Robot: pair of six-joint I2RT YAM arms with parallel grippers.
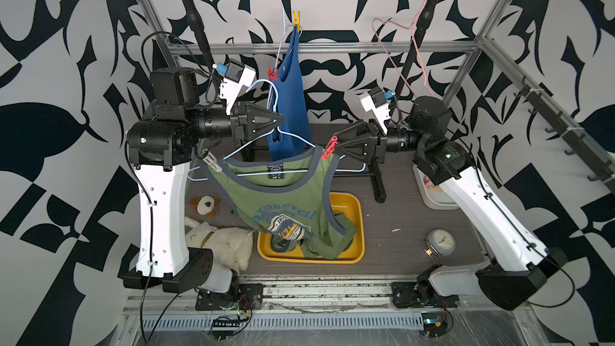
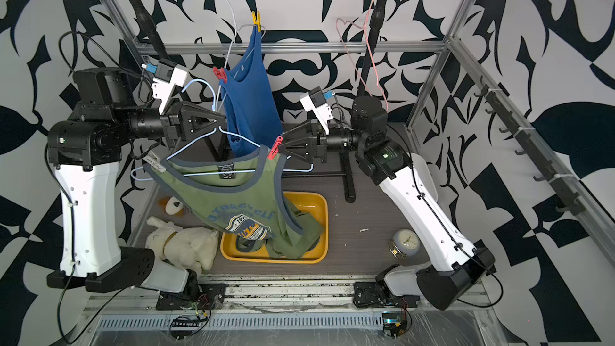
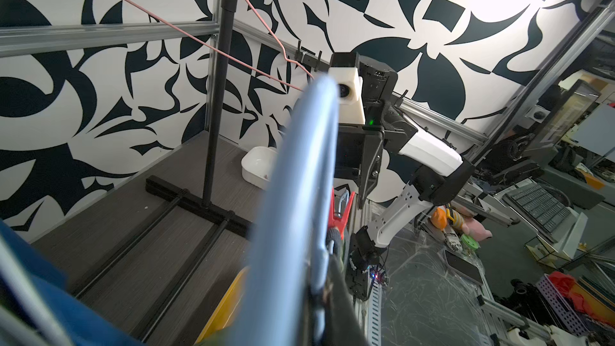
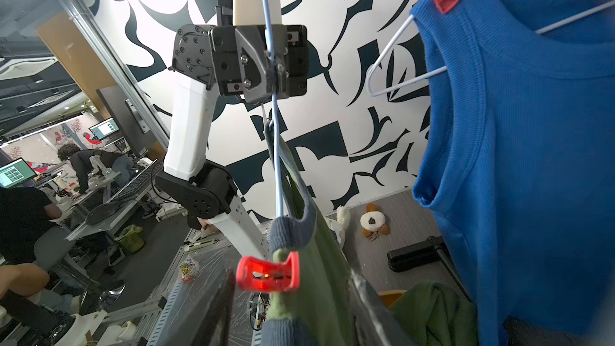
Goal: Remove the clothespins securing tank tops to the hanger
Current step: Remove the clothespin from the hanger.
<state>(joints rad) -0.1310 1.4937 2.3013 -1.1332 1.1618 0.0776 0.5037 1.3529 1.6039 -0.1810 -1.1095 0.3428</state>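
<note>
Clothespins on the olive tank top (image 1: 283, 201): red clothespin (image 1: 330, 148) clamps one strap to the pale-blue hanger (image 1: 266, 173), and grey clothespin (image 1: 210, 161) clamps the other. Right gripper (image 1: 336, 146) has jaws partly apart, straddling the red clothespin, with a gap on one side. Left gripper (image 1: 281, 119) is pinched tight on the hanger's neck. Blue tank top (image 1: 289, 111) hangs behind, carrying the second red clothespin (image 1: 273, 74) and the yellow clothespin (image 1: 296, 21).

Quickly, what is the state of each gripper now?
Left gripper: closed on the light blue hanger.
Right gripper: open, the red clothespin between its jaws, not gripped.
</note>
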